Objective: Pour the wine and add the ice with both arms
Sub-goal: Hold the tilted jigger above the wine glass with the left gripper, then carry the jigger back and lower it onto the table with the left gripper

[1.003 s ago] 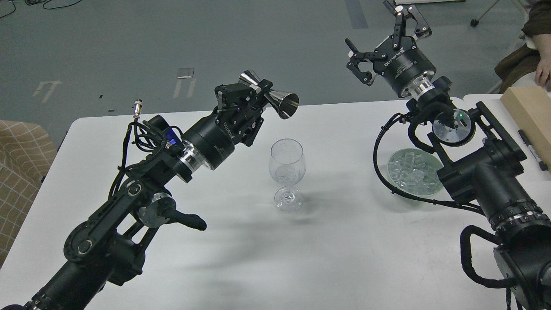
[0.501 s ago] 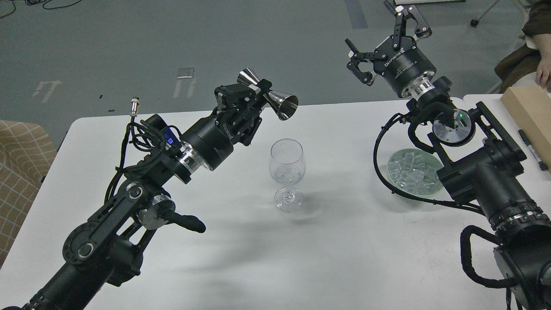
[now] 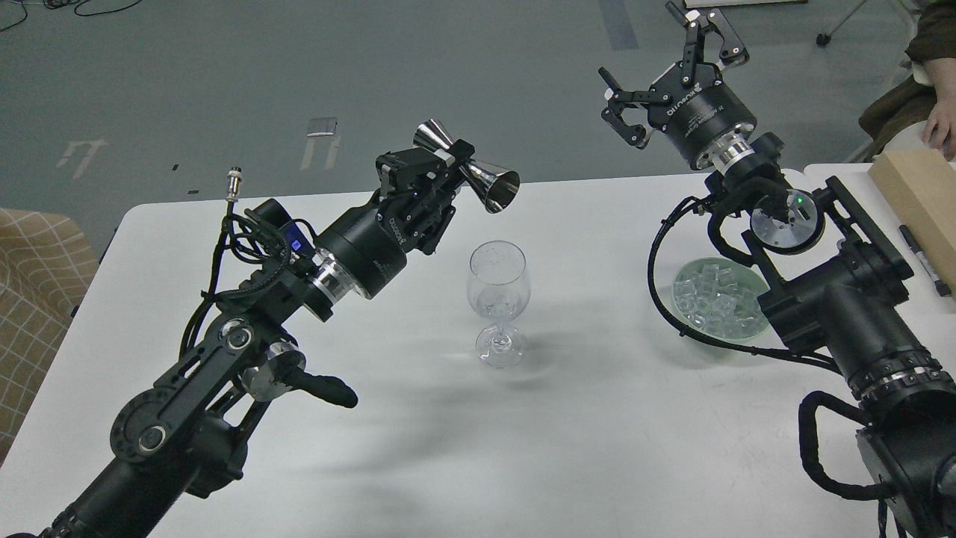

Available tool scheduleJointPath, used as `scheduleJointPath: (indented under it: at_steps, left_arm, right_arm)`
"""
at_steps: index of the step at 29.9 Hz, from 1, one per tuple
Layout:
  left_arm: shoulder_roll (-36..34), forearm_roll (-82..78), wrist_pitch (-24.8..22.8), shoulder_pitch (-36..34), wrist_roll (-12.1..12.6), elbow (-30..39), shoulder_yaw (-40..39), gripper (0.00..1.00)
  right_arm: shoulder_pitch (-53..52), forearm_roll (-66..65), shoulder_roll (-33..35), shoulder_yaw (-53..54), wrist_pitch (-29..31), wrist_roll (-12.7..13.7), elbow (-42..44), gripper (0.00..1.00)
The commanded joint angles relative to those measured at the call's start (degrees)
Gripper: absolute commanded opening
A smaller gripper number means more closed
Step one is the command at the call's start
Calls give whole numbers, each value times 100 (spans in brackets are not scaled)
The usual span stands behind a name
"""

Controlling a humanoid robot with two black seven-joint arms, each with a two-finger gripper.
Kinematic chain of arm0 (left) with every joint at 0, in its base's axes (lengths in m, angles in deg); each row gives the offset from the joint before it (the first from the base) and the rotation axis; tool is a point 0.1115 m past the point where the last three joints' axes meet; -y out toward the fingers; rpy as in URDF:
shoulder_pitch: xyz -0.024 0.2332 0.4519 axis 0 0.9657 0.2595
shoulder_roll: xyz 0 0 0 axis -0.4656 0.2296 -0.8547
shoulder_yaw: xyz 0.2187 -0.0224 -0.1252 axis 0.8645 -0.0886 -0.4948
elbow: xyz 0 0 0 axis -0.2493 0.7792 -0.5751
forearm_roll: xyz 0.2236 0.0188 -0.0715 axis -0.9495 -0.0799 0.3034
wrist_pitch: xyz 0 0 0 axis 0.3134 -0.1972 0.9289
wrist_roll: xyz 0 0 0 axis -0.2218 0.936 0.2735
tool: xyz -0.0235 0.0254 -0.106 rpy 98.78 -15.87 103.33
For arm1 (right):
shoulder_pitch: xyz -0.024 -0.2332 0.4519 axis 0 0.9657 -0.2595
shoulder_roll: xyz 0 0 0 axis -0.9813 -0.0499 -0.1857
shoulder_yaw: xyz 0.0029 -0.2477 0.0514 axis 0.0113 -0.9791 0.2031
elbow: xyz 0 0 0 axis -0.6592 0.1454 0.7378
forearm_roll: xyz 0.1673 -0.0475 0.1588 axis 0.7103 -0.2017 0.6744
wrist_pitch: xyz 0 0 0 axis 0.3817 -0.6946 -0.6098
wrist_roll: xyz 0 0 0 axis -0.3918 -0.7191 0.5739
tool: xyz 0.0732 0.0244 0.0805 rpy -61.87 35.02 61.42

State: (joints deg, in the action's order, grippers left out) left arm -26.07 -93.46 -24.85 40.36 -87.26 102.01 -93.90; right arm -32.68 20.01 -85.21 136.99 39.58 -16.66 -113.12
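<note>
Left hand [image 3: 437,179] pinching steel jigger [image 3: 478,173], tipped sideways at 11 o'clock of wine glass [image 3: 498,299]. Right hand [image 3: 661,71] spread, empty, above ice [image 3: 715,297] bowl [image 3: 687,323] on table [image 3: 597,448].

This looks like a robotics lab or test room. The white tabletop [image 3: 612,448] stands on a bare grey floor [image 3: 224,75] with tape marks [image 3: 321,142], loose cables [image 3: 67,6] trail at eleven o'clock, and a chair caster [image 3: 824,37] shows at one o'clock. A seated person's arm [image 3: 937,127] rests at the edge at two o'clock, beside a cardboard box [image 3: 915,194].
</note>
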Motion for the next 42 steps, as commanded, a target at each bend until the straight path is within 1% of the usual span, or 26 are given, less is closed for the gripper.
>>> scheduleJointPath:
  at_steps: [1, 10, 16, 19, 22, 24, 25, 26, 28, 30, 34, 36, 42]
  left_arm:
    - [0, -85, 0, 9, -61, 1, 4, 1]
    - [9, -95, 9, 18, -52, 1, -14, 1]
    - [88, 290, 70, 35, 62, 1, -84, 1]
    - [106, 818, 114, 62, 229, 1, -93, 1]
    - [106, 1388, 342, 62, 396, 1, -102, 1]
    - [97, 1714, 413, 70, 440, 1, -102, 1]
    - [88, 1951, 430, 79, 501, 1, -102, 1]
    - [88, 1953, 431, 79, 502, 1, -102, 1]
    - [71, 2382, 509, 132, 624, 1, -119, 2]
    - [44, 2996, 693, 176, 739, 1, -154, 2]
    - [35, 3569, 887, 202, 765, 1, -181, 3]
    - [35, 3964, 1028, 211, 783, -17, -294, 3]
    - [70, 4379, 1292, 307, 827, -69, -742, 4]
  right_arm:
    - [0, 0, 0, 0, 0, 0, 0, 100]
    - [8, 0, 0, 0, 0, 0, 0, 100]
    - [9, 0, 0, 0, 0, 0, 8, 100]
    - [9, 0, 0, 0, 0, 0, 26, 100]
    - [9, 0, 9, -9, 0, 0, 35, 100]
    - [9, 0, 9, 0, 0, 0, 35, 100]
    - [9, 0, 9, 0, 0, 0, 35, 100]
    - [9, 0, 9, 0, 0, 0, 35, 100]
    - [17, 0, 9, -9, 0, 0, 35, 100]
    - [9, 0, 9, -9, 0, 0, 35, 100]
    - [17, 0, 9, -9, 0, 0, 35, 100]
    - [35, 0, 9, -17, 0, 0, 26, 100]
    - [61, 0, 0, -17, 0, 0, 8, 100]
